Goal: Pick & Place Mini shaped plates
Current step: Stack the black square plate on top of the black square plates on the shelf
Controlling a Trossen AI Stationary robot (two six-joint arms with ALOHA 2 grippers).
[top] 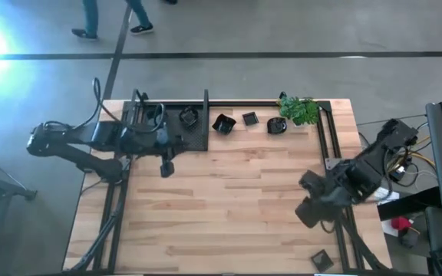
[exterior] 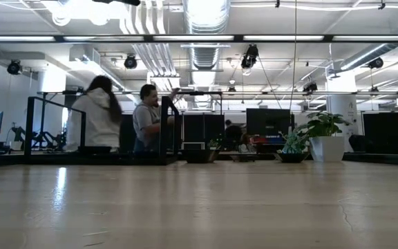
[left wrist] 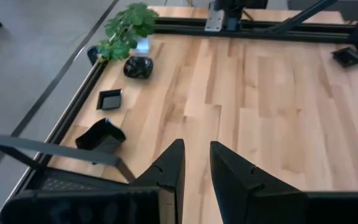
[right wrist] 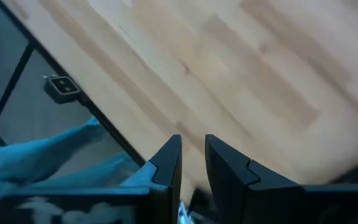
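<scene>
Left claw [left wrist: 196,163]: it is hovering above the bare tabletop [top: 229,199] just beside the black tray [top: 176,129], its two dark fingers standing slightly parted with only wood showing in the gap, so nothing is being gripped. Right claw [right wrist: 192,163]: it is moving over the tabletop's right part, well apart from the dishes, fingers likewise a narrow gap apart and carrying nothing.

The mini shaped plates are lying along the far edge of the tabletop. One dish [top: 189,117] is sitting on the tray; a leaf-shaped plate [top: 222,123], a small square plate [top: 249,118] and a rounded plate [top: 276,126] are forming a row beyond it, the rounded one just beside the green plant [top: 298,110]. One further square plate [top: 321,260] is resting at the near right corner.

Handling, as a judgement: the plates are looking glossy, rigid and light, so they are probably slippery under the fingers and prone to skidding or tipping if nudged. The raised rim is offering the best purchase, one finger inside and one outside. The leaf-shaped plate's upturned side seems the easiest hold; the flat square ones are likely needing a squarer approach. If ceramic, they may be chipping when dropped, so a low release is advisable.
</scene>
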